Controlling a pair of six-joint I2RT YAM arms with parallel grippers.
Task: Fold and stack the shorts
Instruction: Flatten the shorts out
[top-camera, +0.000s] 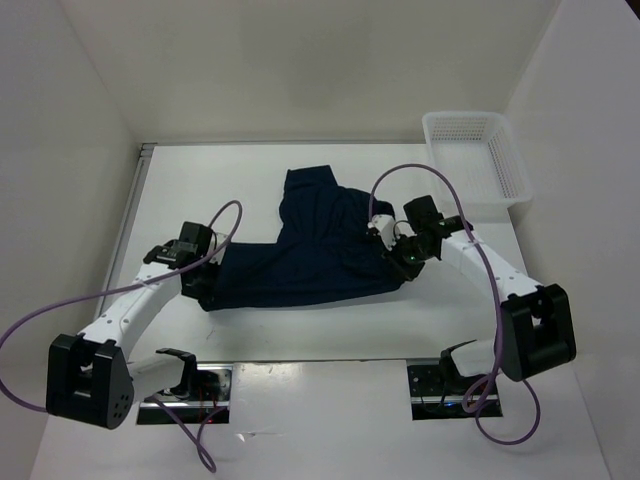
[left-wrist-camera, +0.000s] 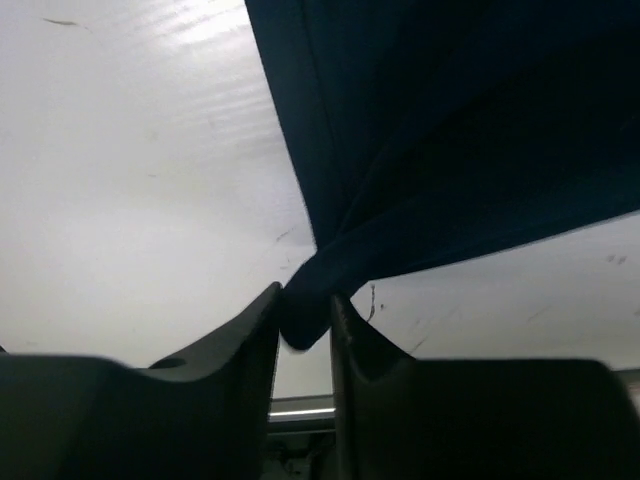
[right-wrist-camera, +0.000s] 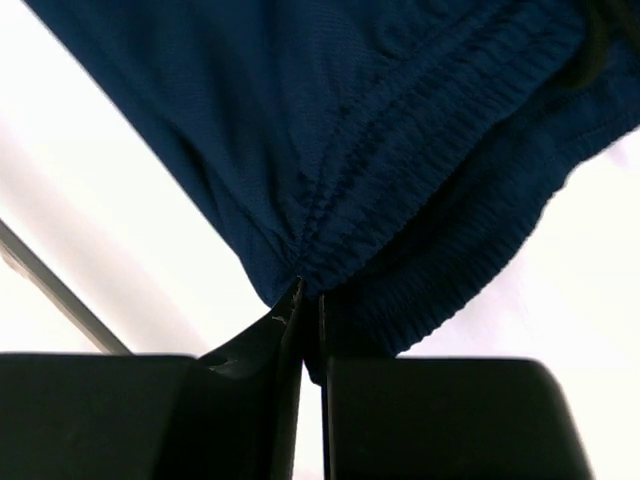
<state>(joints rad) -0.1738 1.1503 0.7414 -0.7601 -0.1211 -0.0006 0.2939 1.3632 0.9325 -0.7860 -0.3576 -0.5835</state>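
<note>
Shorts (top-camera: 310, 255) corner filling narrow gap of left gripper (left-wrist-camera: 305, 320), right gripper (right-wrist-camera: 310, 320) pinching waistband (right-wrist-camera: 430, 170)

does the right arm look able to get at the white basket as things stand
Probably yes: the basket sits just beyond the right gripper with nothing between them, though that gripper is pinching the shorts.

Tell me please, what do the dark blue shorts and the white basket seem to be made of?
The shorts look like a soft, matte knit fabric, possibly polyester mesh: the right wrist view shows a fine weave and a puckered elastic waistband. The basket looks like rigid white plastic, judging by its moulded lattice walls.
</note>
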